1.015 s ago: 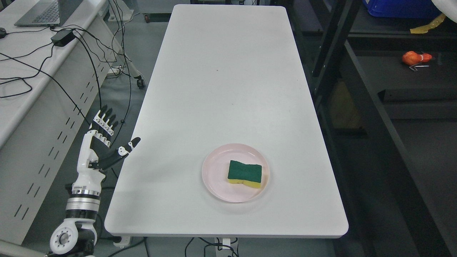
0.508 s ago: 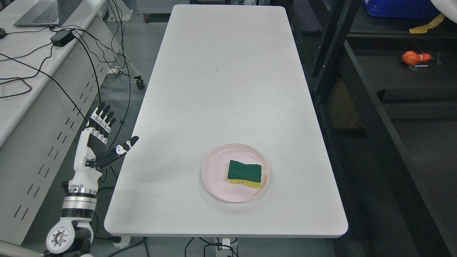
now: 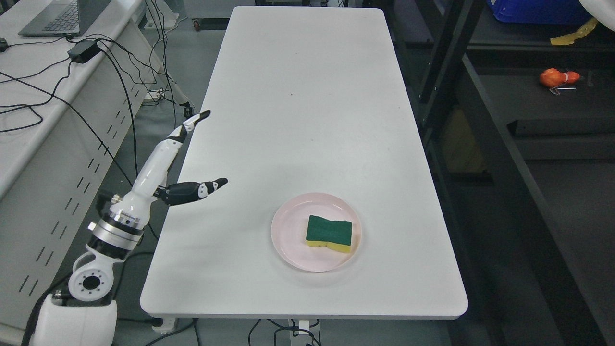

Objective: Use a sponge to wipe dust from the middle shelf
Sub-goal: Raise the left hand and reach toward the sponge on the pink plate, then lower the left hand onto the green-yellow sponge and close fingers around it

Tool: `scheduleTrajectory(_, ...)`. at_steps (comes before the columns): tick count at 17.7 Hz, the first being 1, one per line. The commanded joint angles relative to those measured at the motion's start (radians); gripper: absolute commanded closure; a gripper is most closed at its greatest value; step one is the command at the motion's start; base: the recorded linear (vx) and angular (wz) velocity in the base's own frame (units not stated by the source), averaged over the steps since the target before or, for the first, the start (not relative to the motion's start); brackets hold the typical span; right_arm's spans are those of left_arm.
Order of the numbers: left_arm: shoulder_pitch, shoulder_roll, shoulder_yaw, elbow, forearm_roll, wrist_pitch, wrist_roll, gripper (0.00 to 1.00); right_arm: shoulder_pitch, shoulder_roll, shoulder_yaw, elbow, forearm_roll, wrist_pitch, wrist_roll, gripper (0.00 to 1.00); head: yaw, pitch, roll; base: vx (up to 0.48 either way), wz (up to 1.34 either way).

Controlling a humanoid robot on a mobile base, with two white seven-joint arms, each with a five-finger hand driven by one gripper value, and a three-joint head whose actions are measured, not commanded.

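A sponge [image 3: 329,234] with a green top and a yellow base lies flat on a pink plate [image 3: 289,234] near the front of the white table [image 3: 298,96]. My left hand [image 3: 204,149] is raised over the table's left edge, well to the left of the plate. Its fingers [image 3: 190,124] are stretched out straight and the thumb [image 3: 202,188] points right. It holds nothing. The dark shelf unit [image 3: 543,120] stands along the table's right side. My right hand is out of view.
A small orange object [image 3: 557,77] lies on a dark shelf board at the right. A blue bin [image 3: 533,10] sits on the shelf above. A side desk [image 3: 33,91] with a laptop [image 3: 57,17], a power adapter and loose cables stands at the left.
My left arm has risen and swung right, from beside the table to over its left edge. The hand has turned edge-on and stays open. The sponge and plate have not moved.
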Motion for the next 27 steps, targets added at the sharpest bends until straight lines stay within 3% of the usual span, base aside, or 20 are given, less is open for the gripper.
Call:
scheduleTrajectory(1, -0.174, 0.107, -0.376, 0.057, -0.424, -0.083, -0.053, 0.03, 0.0, -0.017, 0.0, -0.017, 0.0, 0.001, 0.001, 0.0, 0.0, 0.0, 0.0, 0.0, 0.0)
scheduleTrajectory(4, -0.269, 0.109, -0.592, 0.045, -0.522, -0.097, -0.069, 0.05, 0.0, -0.017, 0.0, -0.017, 0.0, 0.001, 0.001, 0.0, 0.0, 0.0, 0.0, 0.0, 0.0)
scheduleTrajectory(12, -0.347, 0.035, -0.792, 0.013, -0.629, -0.163, -0.246, 0.1, 0.0, -0.017, 0.0, -0.017, 0.0, 0.001, 0.001, 0.0, 0.0, 0.0, 0.0, 0.0, 0.0)
scheduleTrajectory(20, -0.347, 0.012, -0.743, 0.034, -0.711, -0.154, -0.255, 0.12, 0.0, -0.017, 0.0, -0.017, 0.0, 0.001, 0.001, 0.0, 0.0, 0.0, 0.0, 0.0, 0.0)
scheduleTrajectory(27, -0.314, 0.014, -0.633, 0.033, -0.71, -0.114, -0.258, 0.36, 0.0, -0.017, 0.0, -0.017, 0.0, 0.001, 0.001, 0.0, 0.0, 0.0, 0.0, 0.0, 0.0)
